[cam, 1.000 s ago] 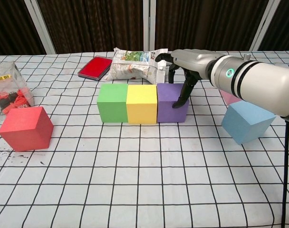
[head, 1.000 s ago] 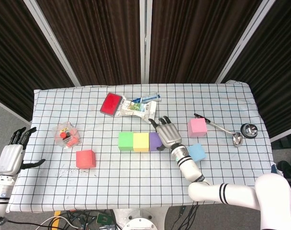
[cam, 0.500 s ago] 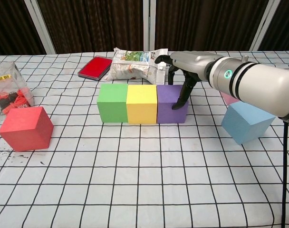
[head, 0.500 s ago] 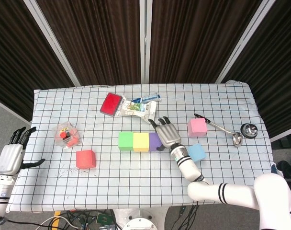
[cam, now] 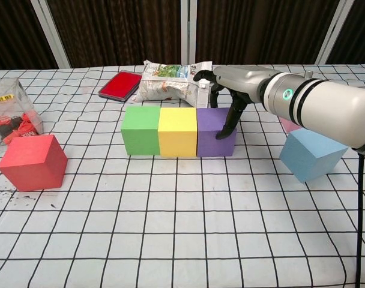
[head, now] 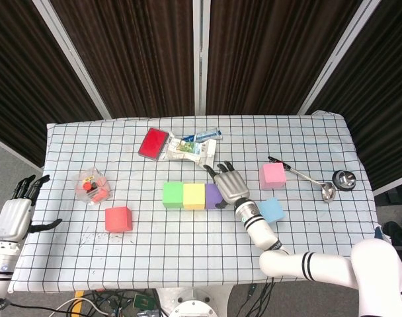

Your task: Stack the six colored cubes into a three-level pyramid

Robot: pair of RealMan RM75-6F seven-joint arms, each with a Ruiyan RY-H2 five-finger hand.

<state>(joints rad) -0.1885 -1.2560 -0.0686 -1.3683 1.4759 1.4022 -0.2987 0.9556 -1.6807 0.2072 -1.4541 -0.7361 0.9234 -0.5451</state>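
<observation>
Snack bag (cam: 170,81) just behind cube row (cam: 177,131)

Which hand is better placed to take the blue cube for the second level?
Probably the right hand: it rests at the purple cube, with the blue cube just beside it. The left hand hangs off the table's left edge.

Your right hand (cam: 230,99) is boxed in: snack bag (cam: 170,79) just behind, purple cube (cam: 214,131) under the fingers, pink cube (head: 272,175) and blue cube (cam: 307,153) to its right. Open cloth lies in front of the row, up to the red cube (cam: 32,162).
</observation>
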